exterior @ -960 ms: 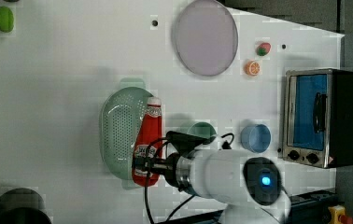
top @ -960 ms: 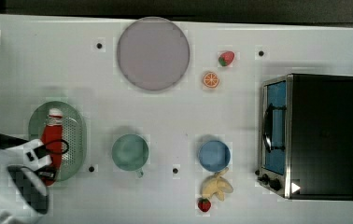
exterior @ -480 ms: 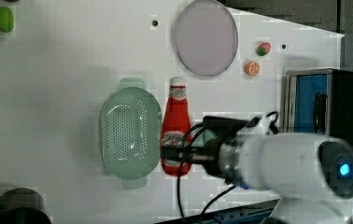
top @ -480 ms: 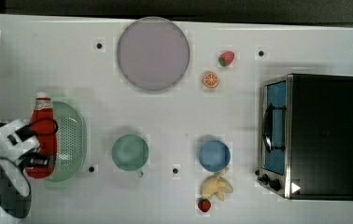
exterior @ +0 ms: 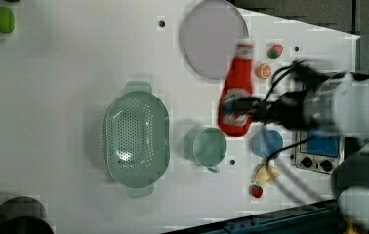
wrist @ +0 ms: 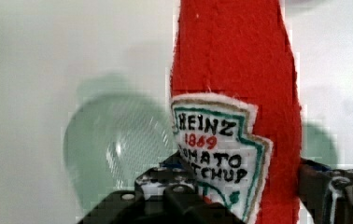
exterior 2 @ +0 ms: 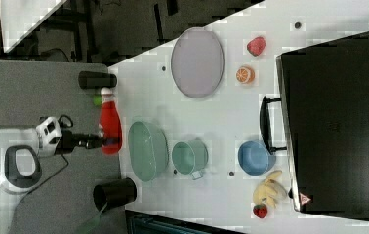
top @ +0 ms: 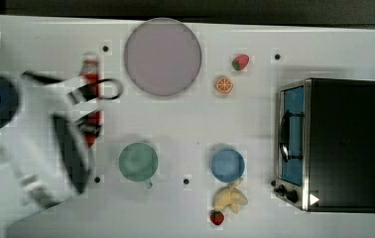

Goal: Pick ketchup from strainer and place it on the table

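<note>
- Red soft ketchup bottle with white cap and label (exterior: 235, 95) is clamped near its base in the black gripper (exterior: 251, 106), carried in the air, clear of the pale green perforated oval strainer (exterior: 136, 139).
- Judged step: the carry; next comes lowering it onto a bare part of the white tabletop (exterior: 65, 73) and letting go.
- Its long axis lies roughly level, cap pointing away from the gripper.

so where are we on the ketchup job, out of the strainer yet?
Done: the ketchup is out of the strainer, which sits empty in the left view. In hand: the gripper is clamped on the bottle's lower body, carrying it in the air; the wrist view shows the label between the jaws. Left: lower it onto bare table and release.
</note>
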`<state>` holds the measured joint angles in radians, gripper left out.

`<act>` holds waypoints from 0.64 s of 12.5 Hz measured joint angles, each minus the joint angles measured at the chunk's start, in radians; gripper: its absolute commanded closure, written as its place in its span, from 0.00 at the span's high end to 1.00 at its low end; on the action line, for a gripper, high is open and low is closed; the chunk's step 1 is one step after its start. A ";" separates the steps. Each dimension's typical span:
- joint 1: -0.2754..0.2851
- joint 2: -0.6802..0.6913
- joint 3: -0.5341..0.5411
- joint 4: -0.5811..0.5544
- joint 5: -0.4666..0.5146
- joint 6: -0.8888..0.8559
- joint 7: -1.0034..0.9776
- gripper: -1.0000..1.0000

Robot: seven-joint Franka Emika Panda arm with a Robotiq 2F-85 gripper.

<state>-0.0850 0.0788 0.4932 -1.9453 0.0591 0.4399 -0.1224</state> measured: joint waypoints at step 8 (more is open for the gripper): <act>-0.093 0.006 -0.321 -0.013 -0.013 -0.005 -0.196 0.61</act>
<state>-0.1775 0.0847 0.1724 -1.9580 0.0466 0.4353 -0.3188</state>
